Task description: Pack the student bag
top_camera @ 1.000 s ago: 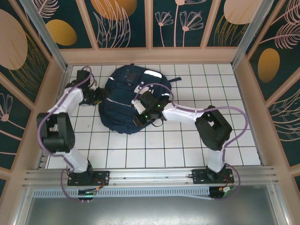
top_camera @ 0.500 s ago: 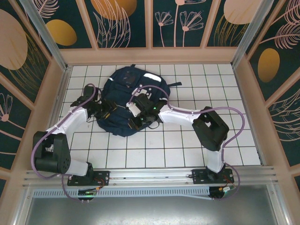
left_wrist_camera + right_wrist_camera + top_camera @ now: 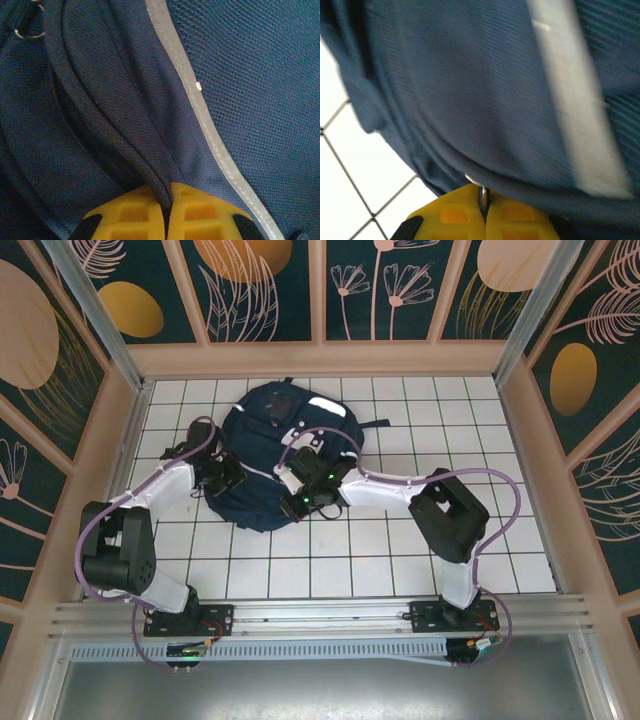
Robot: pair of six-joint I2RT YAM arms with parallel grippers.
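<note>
The navy-blue student bag (image 3: 268, 445) lies flat on the white tiled table, with a grey reflective stripe (image 3: 210, 135) running across its fabric. My left gripper (image 3: 232, 477) sits at the bag's left side and is shut on a dark fabric seam (image 3: 150, 170) of the bag, which runs down between its yellow fingers (image 3: 137, 212). My right gripper (image 3: 300, 502) rests on the bag's lower right part. Its yellow fingers (image 3: 520, 220) are shut on a small metal zipper ring (image 3: 481, 194) at the bag's edge.
Wooden walls with dark floral panels enclose the white tiled table (image 3: 400, 550) on three sides. A metal rail (image 3: 320, 615) with the arm bases runs along the near edge. Bare tiles lie in front of and to the right of the bag.
The left arm swung in from the bag's upper left to its left side. The right gripper stayed almost in place at the bag. The bag's shape shifted a little.
</note>
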